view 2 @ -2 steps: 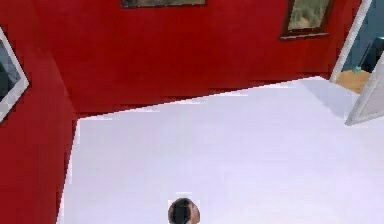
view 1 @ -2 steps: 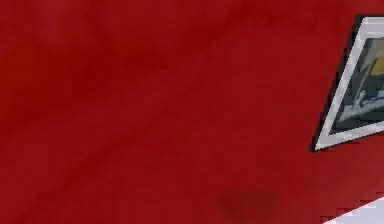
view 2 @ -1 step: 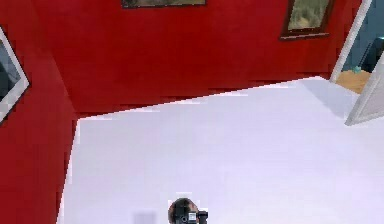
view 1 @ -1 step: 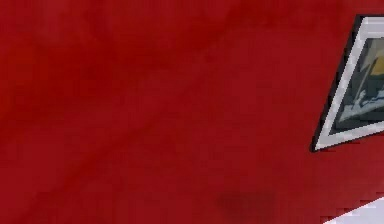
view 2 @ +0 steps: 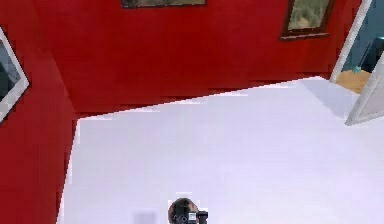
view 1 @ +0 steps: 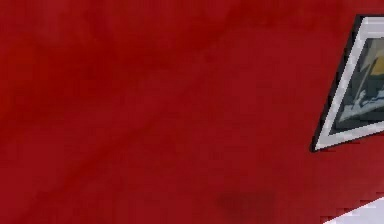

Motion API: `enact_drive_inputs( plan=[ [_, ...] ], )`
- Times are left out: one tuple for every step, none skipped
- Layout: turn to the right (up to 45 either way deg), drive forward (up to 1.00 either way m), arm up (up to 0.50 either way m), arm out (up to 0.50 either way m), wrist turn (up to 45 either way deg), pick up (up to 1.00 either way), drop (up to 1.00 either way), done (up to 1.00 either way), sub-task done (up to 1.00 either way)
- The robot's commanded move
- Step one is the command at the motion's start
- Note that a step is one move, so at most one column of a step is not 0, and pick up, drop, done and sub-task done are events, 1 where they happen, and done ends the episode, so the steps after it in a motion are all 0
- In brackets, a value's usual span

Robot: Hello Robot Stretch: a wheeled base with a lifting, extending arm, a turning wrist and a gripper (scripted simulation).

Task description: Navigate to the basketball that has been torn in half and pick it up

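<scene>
A red wall (view 1: 150,100) stands close ahead, with a grey-framed picture (view 1: 358,90) at the forward view's right edge and a sliver of pale floor (view 1: 365,213) below it. In the arm side view, pale floor (view 2: 220,150) runs to red walls (view 2: 200,55) hung with framed pictures (view 2: 307,18), and a white door (view 2: 368,90) stands at the right. The jaws show as a dark rounded body (view 2: 183,211) at the bottom edge; whether they hold anything cannot be told, nor where the torn basketball lies.
</scene>
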Motion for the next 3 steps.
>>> enact_drive_inputs(
  plan=[
    [0.0,0.00,0.00,0.00,45.0,0.00,0.00,0.00,0.00],
    [0.0,0.00,0.00,0.00,45.0,0.00,0.00,0.00,0.00],
    [0.0,0.00,0.00,0.00,30.0,0.00,0.00,0.00,0.00]
  ],
)
